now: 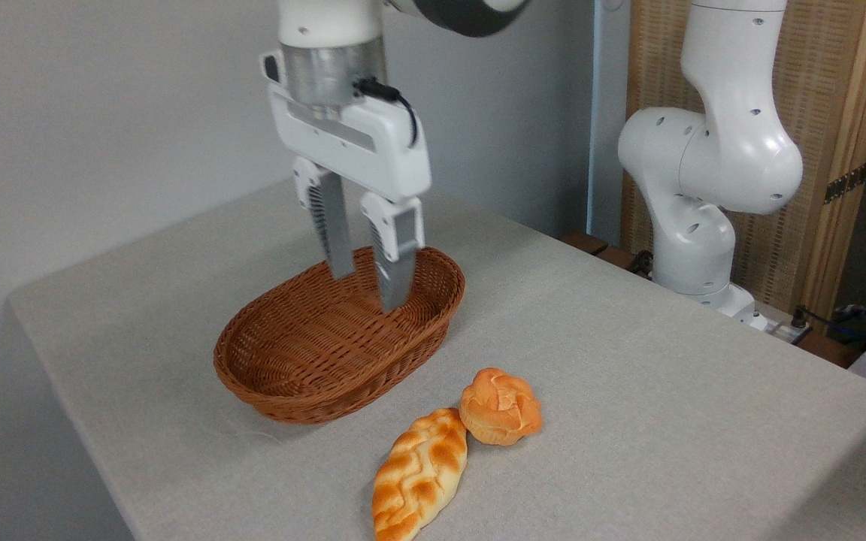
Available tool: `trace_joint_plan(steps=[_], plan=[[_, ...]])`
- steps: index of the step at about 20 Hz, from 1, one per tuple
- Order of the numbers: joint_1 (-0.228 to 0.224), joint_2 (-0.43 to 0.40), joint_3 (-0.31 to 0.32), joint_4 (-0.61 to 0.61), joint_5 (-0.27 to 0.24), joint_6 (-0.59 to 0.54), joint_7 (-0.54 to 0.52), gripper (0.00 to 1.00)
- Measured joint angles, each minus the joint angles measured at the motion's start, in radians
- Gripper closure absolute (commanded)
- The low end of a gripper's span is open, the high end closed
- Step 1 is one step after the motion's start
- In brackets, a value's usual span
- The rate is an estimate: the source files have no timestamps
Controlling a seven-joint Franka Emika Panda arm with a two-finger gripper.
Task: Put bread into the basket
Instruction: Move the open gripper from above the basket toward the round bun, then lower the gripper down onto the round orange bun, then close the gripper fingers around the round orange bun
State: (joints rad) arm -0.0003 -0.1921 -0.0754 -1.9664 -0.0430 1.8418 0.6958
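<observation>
Your tool (369, 287) hangs empty, fingers parted, seemingly over the basket (305, 391) at frame centre; the bread (500, 406) sits on the tabletop (666, 421) lower right, touching the braided loaf (419, 473); everything remains.

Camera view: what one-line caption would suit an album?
Empty open gripper above wicker basket; round bun touches braided loaf nearby.

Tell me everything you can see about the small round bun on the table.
The bun is small and round, orange-golden, with a cracked, lumpy top and a paler base. It sits upright on the grey table, in front of the basket and outside it. Its left side touches the upper end of the braided loaf. Nothing grips it.
</observation>
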Motion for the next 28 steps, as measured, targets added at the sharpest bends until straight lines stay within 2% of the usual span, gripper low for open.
trace_joint_plan(steps=[5,10,13,16,22,28], plan=[[0.003,-0.027,0.057,-0.083,0.0,0.0,0.14,0.0],[0.004,-0.028,0.125,-0.135,0.0,0.0,0.4,0.0],[0.004,-0.028,0.166,-0.16,0.0,0.0,0.522,0.0],[0.005,-0.029,0.193,-0.191,0.0,0.02,0.61,0.0],[0.005,-0.029,0.204,-0.261,0.0,0.102,0.713,0.0],[0.005,-0.029,0.241,-0.287,0.0,0.115,0.837,0.0]])
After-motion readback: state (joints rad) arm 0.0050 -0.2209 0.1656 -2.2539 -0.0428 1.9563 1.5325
